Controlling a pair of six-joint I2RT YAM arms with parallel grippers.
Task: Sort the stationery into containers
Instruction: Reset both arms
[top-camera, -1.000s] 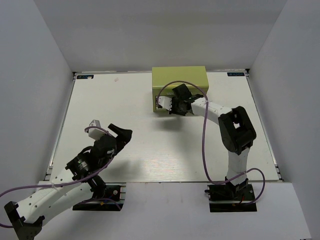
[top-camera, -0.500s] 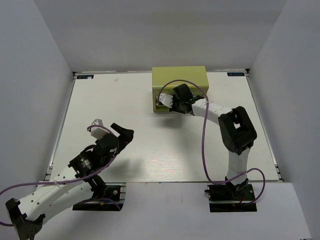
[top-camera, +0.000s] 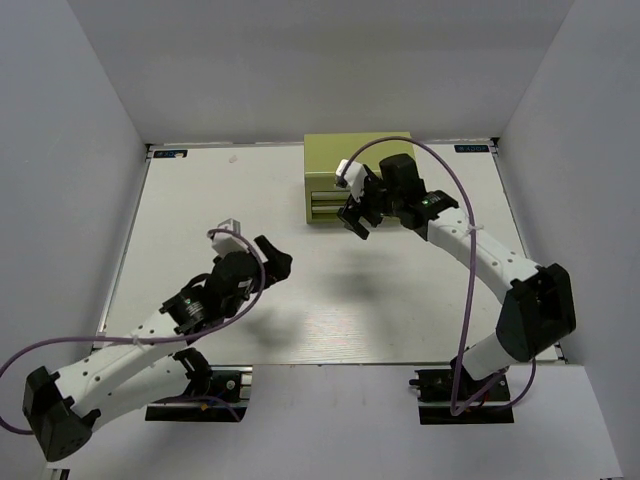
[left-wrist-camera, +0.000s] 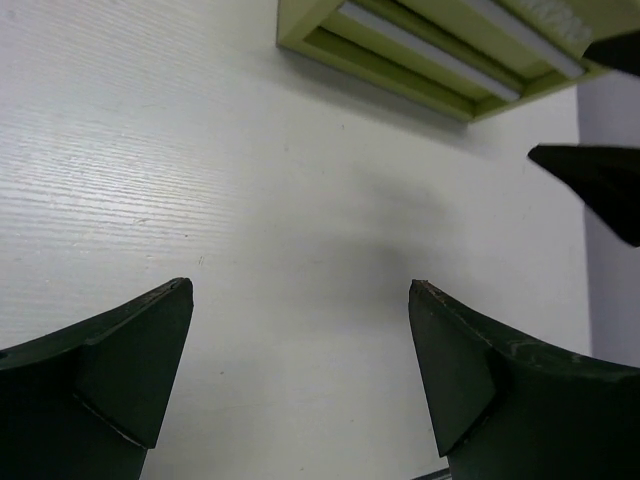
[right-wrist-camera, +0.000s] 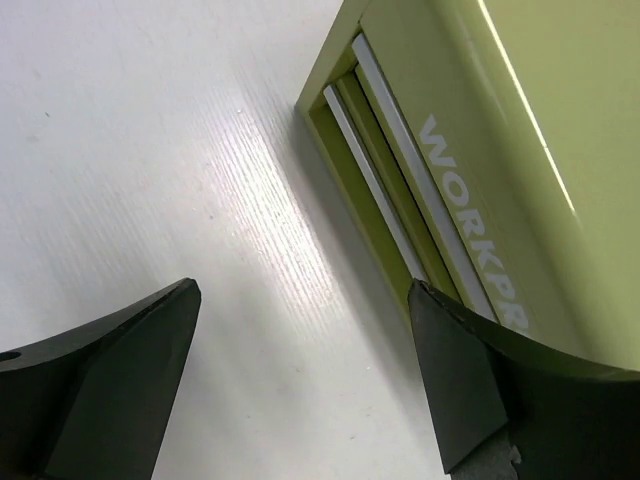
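Observation:
The container, a yellow-green chest (top-camera: 358, 160), stands at the back middle of the table. Its two front drawers (right-wrist-camera: 400, 200) sit pushed in under white lettering. My right gripper (top-camera: 358, 210) hovers just in front of the drawer face, open and empty; in the right wrist view the right gripper (right-wrist-camera: 302, 290) frames bare table beside the chest (right-wrist-camera: 520, 120). My left gripper (top-camera: 277, 257) is open and empty over the middle of the table. In the left wrist view the left gripper (left-wrist-camera: 300, 285) faces the chest (left-wrist-camera: 430, 50) from a distance. No stationery shows in any view.
The white table (top-camera: 230, 210) is walled by grey panels at left, right and back. The right gripper's dark fingers (left-wrist-camera: 600, 180) reach into the left wrist view at its right edge. Purple cables loop off both arms.
My right gripper was shut at the chest's drawer front; it has drawn back a little and opened, its arm swung out rightward. My left arm has reached forward and right toward the table's middle.

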